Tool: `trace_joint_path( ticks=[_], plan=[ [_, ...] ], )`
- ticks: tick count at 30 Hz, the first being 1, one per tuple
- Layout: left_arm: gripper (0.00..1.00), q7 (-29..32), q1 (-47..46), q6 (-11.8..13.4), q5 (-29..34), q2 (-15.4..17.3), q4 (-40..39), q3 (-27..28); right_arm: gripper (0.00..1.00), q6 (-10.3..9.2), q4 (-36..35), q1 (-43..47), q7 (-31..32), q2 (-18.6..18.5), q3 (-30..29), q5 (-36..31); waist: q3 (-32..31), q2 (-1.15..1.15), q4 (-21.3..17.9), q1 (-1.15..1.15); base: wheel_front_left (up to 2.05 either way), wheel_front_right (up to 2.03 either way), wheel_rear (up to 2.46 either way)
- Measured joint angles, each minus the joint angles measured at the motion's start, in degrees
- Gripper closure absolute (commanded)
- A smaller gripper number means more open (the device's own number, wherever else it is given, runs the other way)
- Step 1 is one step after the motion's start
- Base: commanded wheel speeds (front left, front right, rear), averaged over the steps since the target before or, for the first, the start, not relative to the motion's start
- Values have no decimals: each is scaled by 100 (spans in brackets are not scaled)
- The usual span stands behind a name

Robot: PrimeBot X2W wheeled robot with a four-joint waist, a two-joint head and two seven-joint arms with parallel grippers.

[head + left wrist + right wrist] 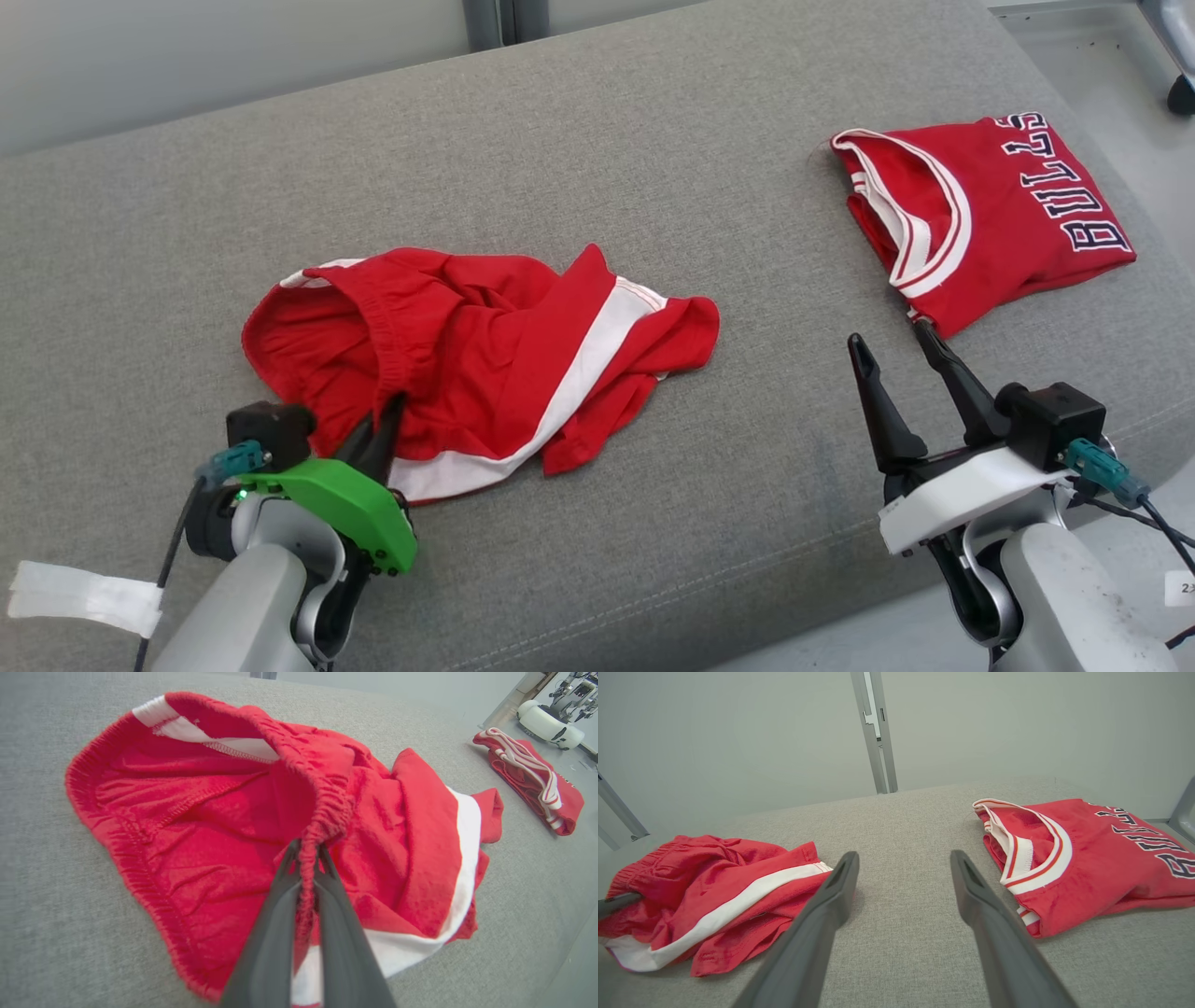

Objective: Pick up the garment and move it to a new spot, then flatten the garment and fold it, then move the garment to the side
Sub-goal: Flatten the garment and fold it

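I have the left gripper (308, 848) clamped on the gathered waistband (323, 812) of the red shorts (485, 364), which lie crumpled at centre-left of the head view on the grey cushion (597, 140). That thick hem should give me a firm hold for lifting. The right gripper (889, 338) hovers spread and empty at lower right, just short of the folded jersey (990, 224), which I judge keeps it clear of the lift.

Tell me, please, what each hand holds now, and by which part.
The left hand is shut on the red shorts, pinching their gathered elastic waistband. The right hand is open and holds nothing.
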Motion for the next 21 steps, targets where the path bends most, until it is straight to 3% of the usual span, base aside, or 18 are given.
trace_joint_path(
  ticks=[9,21],
  plan=[
    [100,-209,-202,53,-567,-13,423,633,0,-1,66,-107,-9,43,88,-2,61,0,35,0,0,0,0],
    [100,-543,-240,311,-1170,-136,1473,1325,0,0,417,-279,-19,43,360,116,100,0,68,0,0,0,0]
  ],
)
